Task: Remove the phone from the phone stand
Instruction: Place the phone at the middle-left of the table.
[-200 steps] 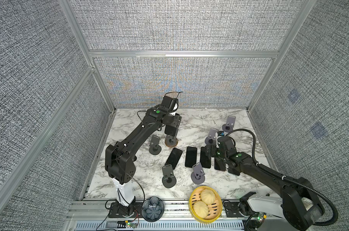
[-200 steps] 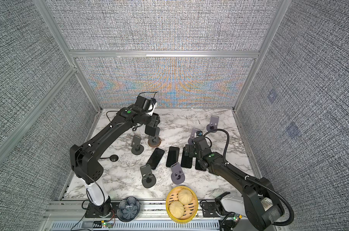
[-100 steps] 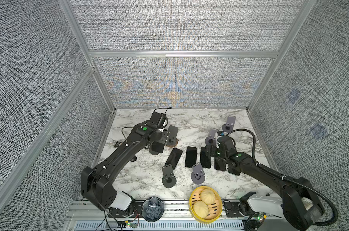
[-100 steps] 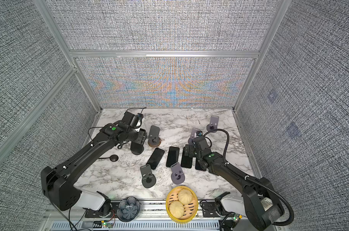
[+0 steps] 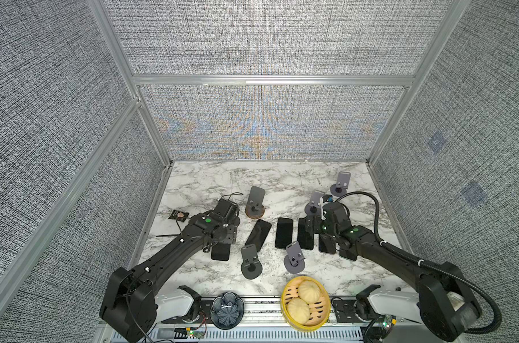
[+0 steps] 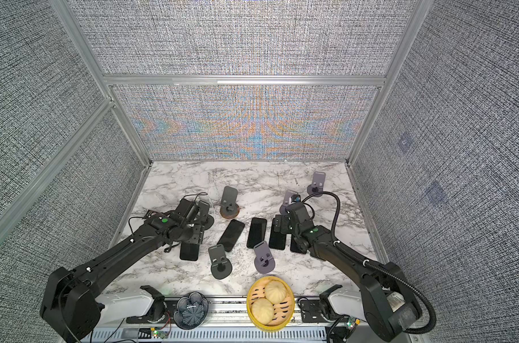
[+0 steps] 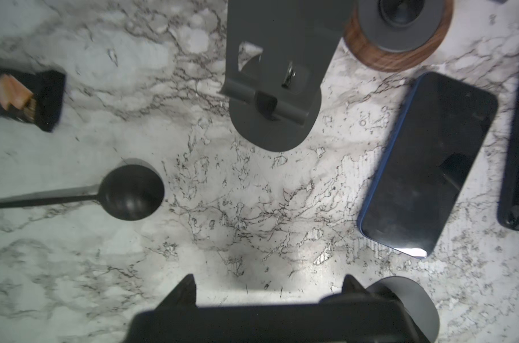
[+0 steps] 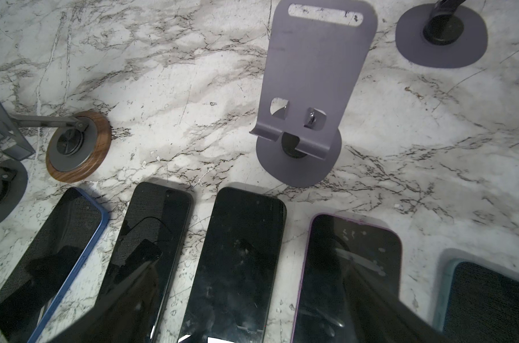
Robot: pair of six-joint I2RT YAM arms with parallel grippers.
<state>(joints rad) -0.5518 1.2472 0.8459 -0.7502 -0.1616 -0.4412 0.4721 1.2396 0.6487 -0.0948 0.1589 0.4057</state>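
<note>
Your left arm (image 5: 175, 252) stretches low over the table from the front-left base, and its left hand (image 5: 224, 237) points down, clamped on a phone (image 5: 220, 253). Your right arm (image 5: 386, 252) reaches in low from the front right, with the right hand (image 5: 314, 230) spread wide.

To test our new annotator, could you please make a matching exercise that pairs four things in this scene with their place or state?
Things:
1. blue-edged phone
2. buns
3. wood-based stand
4. left tool

Places or states:
A. in the basket
B. empty
C. shut on a black phone
D. flat on the table

Pairs: 1-D, 2-A, 3-B, 4-C.
</note>
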